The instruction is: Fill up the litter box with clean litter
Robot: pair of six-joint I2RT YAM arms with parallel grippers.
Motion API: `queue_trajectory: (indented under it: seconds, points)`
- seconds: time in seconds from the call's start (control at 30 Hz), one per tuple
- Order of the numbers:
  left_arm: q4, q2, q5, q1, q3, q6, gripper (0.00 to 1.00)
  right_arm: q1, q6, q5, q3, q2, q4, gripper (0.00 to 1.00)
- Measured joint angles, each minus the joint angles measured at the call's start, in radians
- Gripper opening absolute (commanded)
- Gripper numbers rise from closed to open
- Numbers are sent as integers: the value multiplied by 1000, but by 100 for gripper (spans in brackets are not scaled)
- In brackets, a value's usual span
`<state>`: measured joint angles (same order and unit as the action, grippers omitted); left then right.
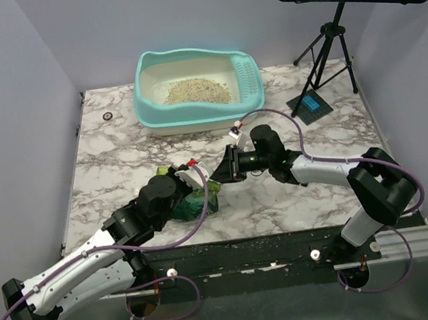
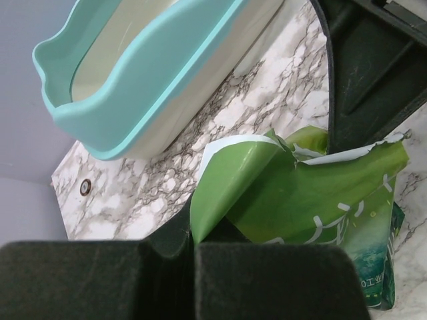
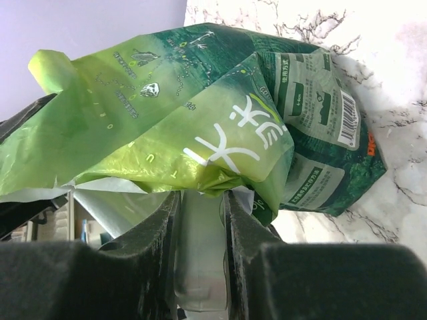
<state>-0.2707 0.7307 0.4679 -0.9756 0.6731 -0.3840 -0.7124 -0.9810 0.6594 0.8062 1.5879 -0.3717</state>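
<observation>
Top view: green litter pouch [image 1: 200, 201] crumpled on the marble table [image 1: 298, 204], apart from the turquoise litter box [image 1: 185, 117], which contains a heap of tan litter [image 1: 198, 92]. Left wrist view: left gripper [image 2: 193, 250] pinched fully together on the pouch's torn edge. Right wrist view: right gripper [image 3: 200, 207] narrowly parted, clamping the pouch's pale mouth.

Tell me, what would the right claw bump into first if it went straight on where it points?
The green litter pouch, whose pale edge the right claw seems to pinch. Just behind it is probably the left claw, though depth is hard to judge.
</observation>
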Motion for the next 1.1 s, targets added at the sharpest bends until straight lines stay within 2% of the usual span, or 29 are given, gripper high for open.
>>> queue_trajectory:
  seconds: [0.37,0.6,0.77,1.1]
  points:
    - [-24,54,9,-9,34,20,0,-5,-58,13,-7,-58,-31,1]
    - [-52,-13,-32,-22,34,77,0,14,-58,23,-20,-145,-30,1]
    - [-29,-51,-59,-56,-1,92,0,43,-59,42,-74,-200,-30,1]
    - [81,5,-58,-114,-49,92,0,128,-66,69,-182,-335,-4,1]
